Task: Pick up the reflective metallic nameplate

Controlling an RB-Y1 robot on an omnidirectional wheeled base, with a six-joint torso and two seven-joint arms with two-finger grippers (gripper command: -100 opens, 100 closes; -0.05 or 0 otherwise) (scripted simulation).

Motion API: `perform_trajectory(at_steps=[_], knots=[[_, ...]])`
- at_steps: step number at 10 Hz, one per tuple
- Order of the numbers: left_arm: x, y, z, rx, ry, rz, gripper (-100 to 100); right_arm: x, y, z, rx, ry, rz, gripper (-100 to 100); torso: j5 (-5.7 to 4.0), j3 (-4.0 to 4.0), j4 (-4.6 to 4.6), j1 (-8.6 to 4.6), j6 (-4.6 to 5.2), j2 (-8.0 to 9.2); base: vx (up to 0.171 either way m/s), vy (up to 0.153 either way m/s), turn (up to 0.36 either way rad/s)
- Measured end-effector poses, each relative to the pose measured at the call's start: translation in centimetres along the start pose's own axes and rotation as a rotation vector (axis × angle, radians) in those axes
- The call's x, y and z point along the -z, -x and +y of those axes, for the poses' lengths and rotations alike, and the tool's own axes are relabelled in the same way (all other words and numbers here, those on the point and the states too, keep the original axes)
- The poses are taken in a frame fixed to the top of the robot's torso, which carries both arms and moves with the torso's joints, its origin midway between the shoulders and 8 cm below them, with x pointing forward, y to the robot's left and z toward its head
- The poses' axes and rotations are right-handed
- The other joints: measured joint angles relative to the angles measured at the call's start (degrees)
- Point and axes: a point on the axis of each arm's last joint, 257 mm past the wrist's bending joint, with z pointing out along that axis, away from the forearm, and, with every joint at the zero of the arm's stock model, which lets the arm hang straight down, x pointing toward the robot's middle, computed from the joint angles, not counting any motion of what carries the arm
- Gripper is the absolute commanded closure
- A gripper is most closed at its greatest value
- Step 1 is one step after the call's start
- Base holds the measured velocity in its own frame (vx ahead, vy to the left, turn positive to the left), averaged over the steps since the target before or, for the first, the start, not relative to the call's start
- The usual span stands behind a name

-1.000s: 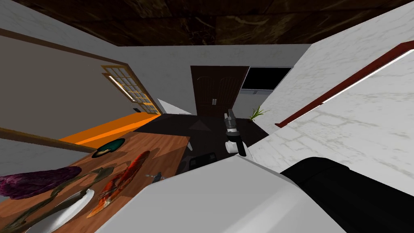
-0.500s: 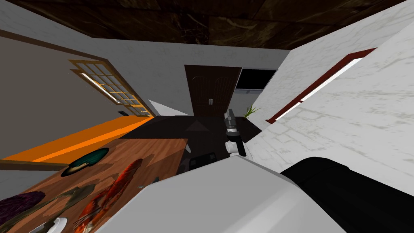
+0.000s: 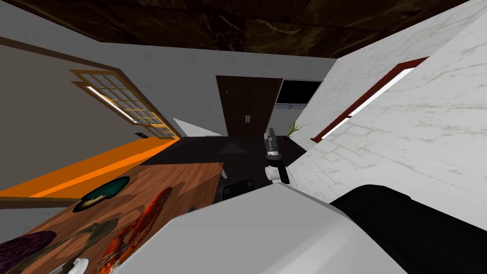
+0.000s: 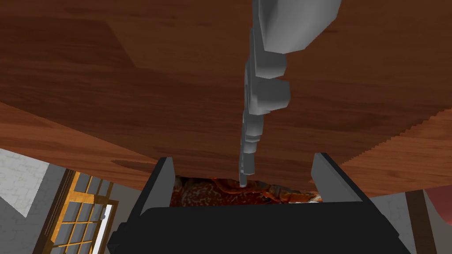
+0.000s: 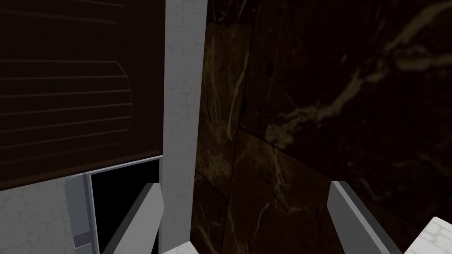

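At the near edge of the wooden table (image 3: 190, 176), low over the boards, the left gripper (image 4: 243, 158) points across the top, fingers (image 4: 164, 181) standing well apart. On the wood ahead lies what I take for the nameplate (image 4: 265, 88): a plain grey stepped strip, no shine visible, seen edge-on. It runs away from the gripper toward a red-orange mottled thing (image 4: 229, 194), and its line falls about midway in the gap, touching neither finger. This reads as a lined-up approach with the grasp not yet made; the low, flat aim likely suits a thin piece lying on the boards. Whether the strip's far end meets the red-orange thing I cannot tell, so room to push forward looks limited. A dark green dish (image 3: 102, 190) sits by the far long edge, and a purple thing (image 3: 21, 240) sits farther along the same side; both are well apart from the work. Bare wood flanks the strip on both sides. Past the table's corner there is dark floor (image 3: 247, 161), open room for the arm. The right gripper (image 3: 270, 135) is held up ahead over that floor, near the white wall (image 3: 380, 157). Its fingers are spread and hold nothing.
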Motion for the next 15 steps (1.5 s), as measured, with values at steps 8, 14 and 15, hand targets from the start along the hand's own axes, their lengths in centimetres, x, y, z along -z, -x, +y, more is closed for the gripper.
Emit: perform_trajectory(at_steps=[8,14,15], knots=[[0.7,-1.2,-0.3,0.016,0.006,-0.006,100,0.0,0.0,0.0,0.000,0.000,0.000,0,-0.10,-0.05,0.01,-0.52,0.03,-0.12,-0.001,0.013,-0.001],[-0.6,1.6,0.3,-0.001,0.002,-0.001,100,0.0,0.0,0.0,0.000,0.000,0.000,0,-0.17,-0.08,0.02,-0.94,0.05,-0.20,0.014,-0.089,0.039],[-1.0,2.2,0.3,-0.005,0.000,0.000,100,0.0,0.0,0.0,0.000,0.000,0.000,0,-0.16,-0.07,0.02,-0.95,0.06,-0.18,0.016,-0.082,0.013]])
